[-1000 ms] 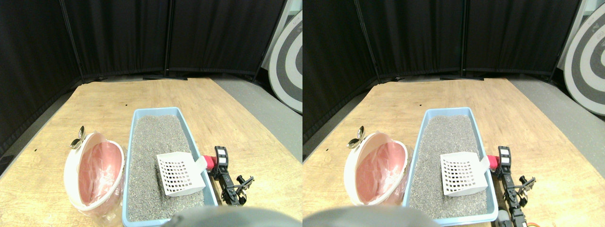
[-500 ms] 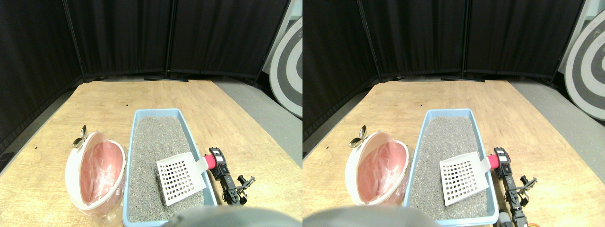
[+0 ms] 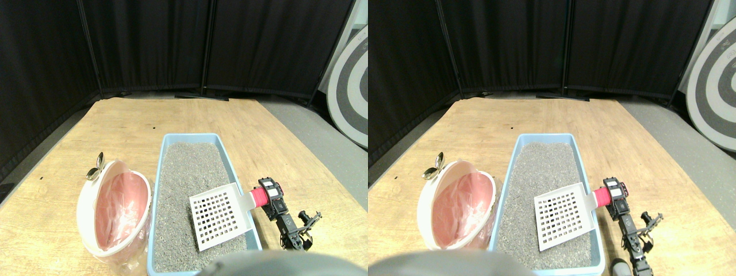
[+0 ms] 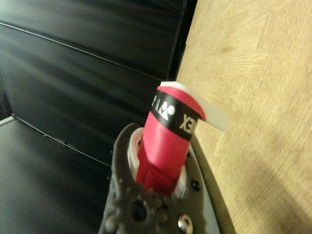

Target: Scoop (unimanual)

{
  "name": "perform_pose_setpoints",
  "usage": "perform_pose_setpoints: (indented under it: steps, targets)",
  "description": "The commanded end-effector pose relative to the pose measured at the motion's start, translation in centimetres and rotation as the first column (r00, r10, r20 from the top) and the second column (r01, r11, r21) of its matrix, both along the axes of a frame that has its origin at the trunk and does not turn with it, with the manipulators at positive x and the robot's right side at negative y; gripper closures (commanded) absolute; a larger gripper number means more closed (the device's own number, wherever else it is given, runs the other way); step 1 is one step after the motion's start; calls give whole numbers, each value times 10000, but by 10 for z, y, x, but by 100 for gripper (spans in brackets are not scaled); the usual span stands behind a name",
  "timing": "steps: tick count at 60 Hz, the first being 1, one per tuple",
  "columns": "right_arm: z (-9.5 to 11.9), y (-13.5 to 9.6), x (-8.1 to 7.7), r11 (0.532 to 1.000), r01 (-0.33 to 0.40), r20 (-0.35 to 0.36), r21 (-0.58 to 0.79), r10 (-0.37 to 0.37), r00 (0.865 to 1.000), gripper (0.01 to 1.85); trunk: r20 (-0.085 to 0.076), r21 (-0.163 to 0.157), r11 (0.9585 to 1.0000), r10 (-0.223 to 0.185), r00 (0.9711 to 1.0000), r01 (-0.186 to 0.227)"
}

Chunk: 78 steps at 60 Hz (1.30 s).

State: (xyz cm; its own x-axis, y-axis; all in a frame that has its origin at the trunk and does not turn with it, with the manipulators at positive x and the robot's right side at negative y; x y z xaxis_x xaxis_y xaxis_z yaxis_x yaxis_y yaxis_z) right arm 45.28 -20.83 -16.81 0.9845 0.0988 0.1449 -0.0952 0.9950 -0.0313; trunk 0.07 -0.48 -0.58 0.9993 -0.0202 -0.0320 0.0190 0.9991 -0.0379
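Holding the white slotted plastic scoop [image 3: 221,215] by its red-wrapped handle [image 3: 260,197], the right gripper [image 3: 270,198] is clamped tight; the scoop hovers above the grey litter [image 3: 184,178] in the blue tray [image 3: 233,163], and digging in looks to come next.

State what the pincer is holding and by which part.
The right pincer holds the white slotted litter scoop by its red-wrapped handle, over the litter tray.

- The stereo pair looks forward and down from above the near edge of the pale wooden floor panel [image 3: 132,123], facing black curtains [image 3: 149,46].
- The wrist camera sits close behind the red wrapped handle [image 4: 168,141]; both views share it [image 3: 260,197].
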Motion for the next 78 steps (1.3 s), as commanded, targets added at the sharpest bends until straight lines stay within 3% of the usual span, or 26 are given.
perform_pose_setpoints:
  steps: [1,26,44,53,71,78]
  targets:
    - [16,-4,-2,9954,393,643,-873,-337,9974,180,138,-291,9996,-54,9999,58]
    - [62,-11,7,9777,-91,1098,-2099,328,9934,180,198,-560,9984,30,9998,-18]
    - [93,-10,15,9506,-231,118,-3096,281,9995,180,166,-805,9967,121,9998,-107]
    - [100,-10,19,9328,-424,-130,-3580,404,9991,180,195,-827,9965,109,9998,-92]
    - [112,-14,22,9056,-54,-9,-4241,55,10000,180,204,-797,9968,-64,9998,80]
    - [113,-15,23,8822,-381,73,-4694,470,9989,180,204,-797,9968,-64,9998,80]
